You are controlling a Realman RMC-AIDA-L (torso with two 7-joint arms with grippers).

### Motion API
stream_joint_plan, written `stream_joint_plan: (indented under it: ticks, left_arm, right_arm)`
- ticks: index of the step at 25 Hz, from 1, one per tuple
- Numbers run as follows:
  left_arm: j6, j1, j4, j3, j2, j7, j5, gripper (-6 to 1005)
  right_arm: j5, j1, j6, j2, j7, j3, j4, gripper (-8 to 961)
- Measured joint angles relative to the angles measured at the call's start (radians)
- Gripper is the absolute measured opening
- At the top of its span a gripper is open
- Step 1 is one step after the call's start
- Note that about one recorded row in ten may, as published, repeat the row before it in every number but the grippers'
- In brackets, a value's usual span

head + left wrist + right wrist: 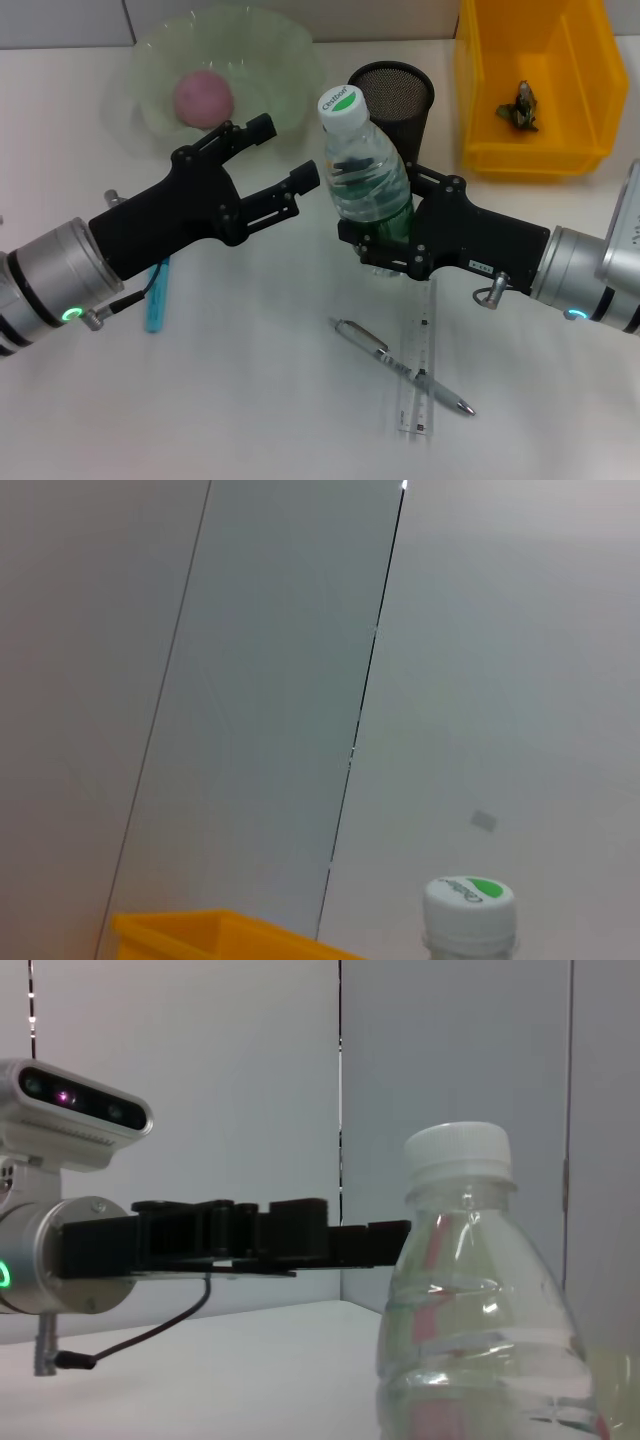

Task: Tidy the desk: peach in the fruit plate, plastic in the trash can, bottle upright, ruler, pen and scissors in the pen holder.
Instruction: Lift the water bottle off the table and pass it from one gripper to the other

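Spreading across the white desk (250, 420), the largest things stand at the back: a yellow plastic bin (535, 85) holding a crumpled scrap of plastic (520, 105), and a clear glass fruit plate (215, 75) with the pink peach (204, 98) in it. Between them stands a black mesh pen holder (393, 95). Just before it, a clear plastic water bottle with a white and green cap (365, 175) is held upright above the desk, and the right gripper (385, 240) is clamped on its lower body. The left gripper (285, 155) hovers beside the bottle's cap, fingers spread apart and holding nothing. A clear plastic ruler (420, 365) lies near the front with a silver pen (400, 365) across it. Under the left arm, a light blue object (157, 295), possibly the scissors, is mostly hidden.
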Motion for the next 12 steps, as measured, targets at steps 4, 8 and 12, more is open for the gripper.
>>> stream_joint_plan:
  ticks: [4,8,12]
  left_arm:
    - [-0.003,-0.015,-0.008,0.0,0.0,0.0,0.0,777]
    - [-0.016,-0.032,-0.017,0.0,-0.001,0.0,0.0,775]
    - [-0.022,-0.043,-0.024,0.001,-0.001,0.0,0.0,774]
  right_arm:
    - [0.0,0.012,0.0,0.0,-0.002,0.0,0.015,753]
    - [-0.001,0.03,0.005,0.0,-0.021,0.0,0.04,753]
    - [-0.001,0.043,0.014,0.0,-0.021,0.0,0.051,753]
